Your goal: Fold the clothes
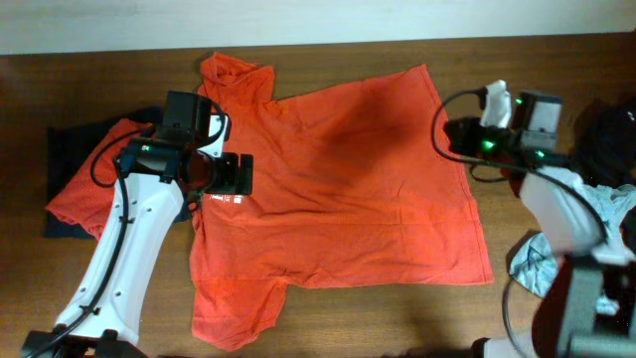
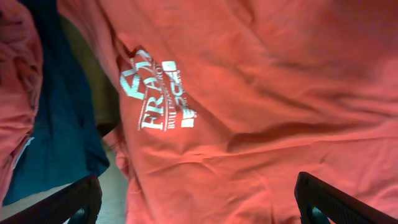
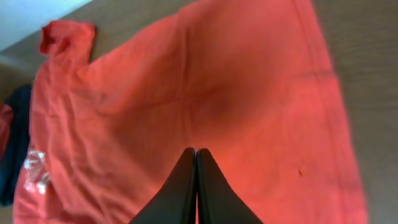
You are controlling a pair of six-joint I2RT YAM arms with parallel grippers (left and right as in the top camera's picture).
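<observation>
A red-orange T-shirt [image 1: 338, 189] lies spread out flat on the wooden table, with a small white print [image 1: 227, 199] near its left side. My left gripper [image 1: 238, 174] hovers open over that side. In the left wrist view the fingers [image 2: 68, 202] stand wide apart above the cloth [image 2: 261, 124], just below the print [image 2: 158, 93], with nothing between them. My right gripper [image 1: 449, 134] is over the shirt's upper right part. Its fingertips [image 3: 196, 152] are pressed together above the fabric [image 3: 249, 93] and hold nothing.
A folded red-orange garment [image 1: 84, 194] lies on a navy one [image 1: 65, 149] at the table's left edge; both show in the left wrist view, red-orange [image 2: 15, 93] and navy [image 2: 62, 124]. A heap of grey-blue and black clothes [image 1: 606, 199] sits at the far right.
</observation>
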